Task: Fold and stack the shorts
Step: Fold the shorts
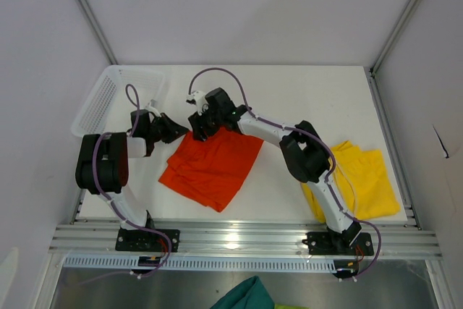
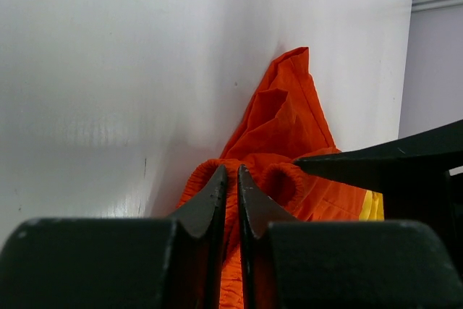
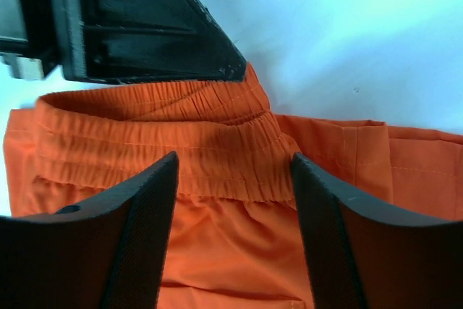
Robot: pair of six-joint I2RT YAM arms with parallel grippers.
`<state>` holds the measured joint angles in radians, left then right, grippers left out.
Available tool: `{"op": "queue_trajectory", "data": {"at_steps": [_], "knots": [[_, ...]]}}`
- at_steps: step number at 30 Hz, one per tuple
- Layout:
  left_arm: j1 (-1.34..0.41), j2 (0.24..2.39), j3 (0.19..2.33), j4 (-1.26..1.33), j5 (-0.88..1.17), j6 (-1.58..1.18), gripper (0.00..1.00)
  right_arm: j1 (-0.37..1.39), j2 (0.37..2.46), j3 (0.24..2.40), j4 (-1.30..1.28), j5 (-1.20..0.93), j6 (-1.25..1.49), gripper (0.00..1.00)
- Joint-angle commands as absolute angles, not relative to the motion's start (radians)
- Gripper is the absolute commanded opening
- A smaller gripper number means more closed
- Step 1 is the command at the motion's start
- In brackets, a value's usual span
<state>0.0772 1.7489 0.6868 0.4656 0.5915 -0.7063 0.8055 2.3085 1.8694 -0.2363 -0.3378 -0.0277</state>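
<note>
The orange-red shorts (image 1: 213, 168) lie crumpled in the middle of the table, with the elastic waistband at their far left corner. My left gripper (image 1: 179, 132) is at that corner. In the left wrist view it (image 2: 231, 176) is shut on a fold of the orange shorts (image 2: 282, 117). My right gripper (image 1: 200, 128) hangs just beside it. Its jaws (image 3: 235, 168) stand open astride the gathered waistband (image 3: 217, 150), with fabric between the fingers but not pinched. The yellow shorts (image 1: 362, 179) lie spread out at the right, partly behind the right arm.
A white mesh basket (image 1: 108, 95) stands at the table's far left corner, close behind the left arm. A teal-green cloth (image 1: 242, 296) lies below the front rail. The two grippers nearly touch; the left one's finger (image 3: 145, 27) fills the right wrist view's upper left.
</note>
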Motion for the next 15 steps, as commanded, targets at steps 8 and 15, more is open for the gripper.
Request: {"op": "queue_trajectory", "data": {"at_steps": [8,15], "knots": [[0.080,1.767,0.726,0.491,0.627,-0.678,0.10,0.813,2.321,1.908,-0.232,-0.380,-0.100,0.18],[0.078,1.766,0.726,0.491,0.629,-0.676,0.08,0.847,2.316,1.902,-0.233,-0.436,-0.133,0.00]]}}
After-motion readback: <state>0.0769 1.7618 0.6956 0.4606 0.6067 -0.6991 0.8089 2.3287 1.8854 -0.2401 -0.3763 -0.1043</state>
